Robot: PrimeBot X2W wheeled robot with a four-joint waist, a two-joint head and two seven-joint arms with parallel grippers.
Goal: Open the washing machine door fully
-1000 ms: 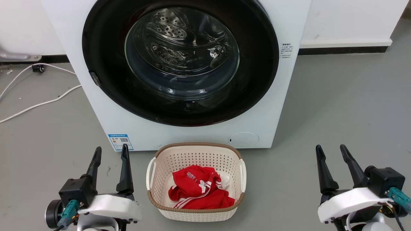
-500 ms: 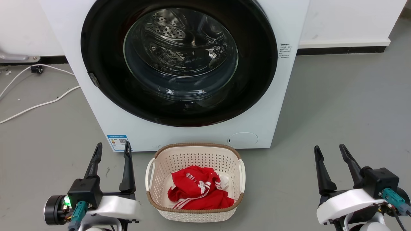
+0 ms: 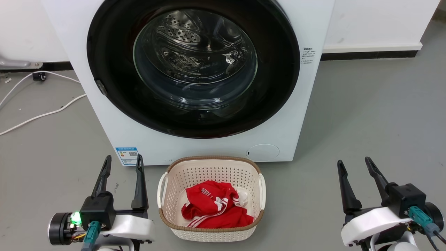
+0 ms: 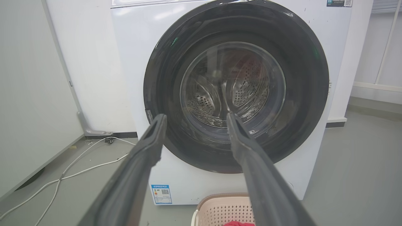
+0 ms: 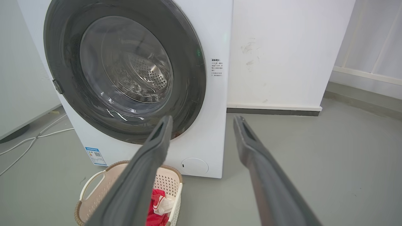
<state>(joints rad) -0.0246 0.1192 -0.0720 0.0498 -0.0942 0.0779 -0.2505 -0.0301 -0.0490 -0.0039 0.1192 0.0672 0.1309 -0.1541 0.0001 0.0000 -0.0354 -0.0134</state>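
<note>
1. One washing machine (image 3: 195, 148), a white box, is standing upright on the grey floor with its front facing the robot.
2. Its one door (image 3: 193, 66), a round black disc with a clear glass centre, is lying flat and shut against the machine's front, facing straight out. Being round, it is showing no long axis. A small metal piece is sitting on its rim at the machine's left side.
3. One cream basket (image 3: 212, 158) is sitting on the floor just before the machine's base, below the door.
4. One red garment (image 3: 214, 209) is lying crumpled inside that basket.
5. The left gripper (image 3: 123, 158) is hovering before the machine's lower left corner, fingers spread wide apart, holding and touching nothing.
6. The right gripper (image 3: 353, 161) is hovering off to the machine's right, clear of it, fingers likewise spread and empty.
7. Two white cable runs (image 3: 45, 112) are trailing over the floor left of the machine.
8. One blue label (image 3: 127, 155) is sticking to the machine's lower left front.
</note>
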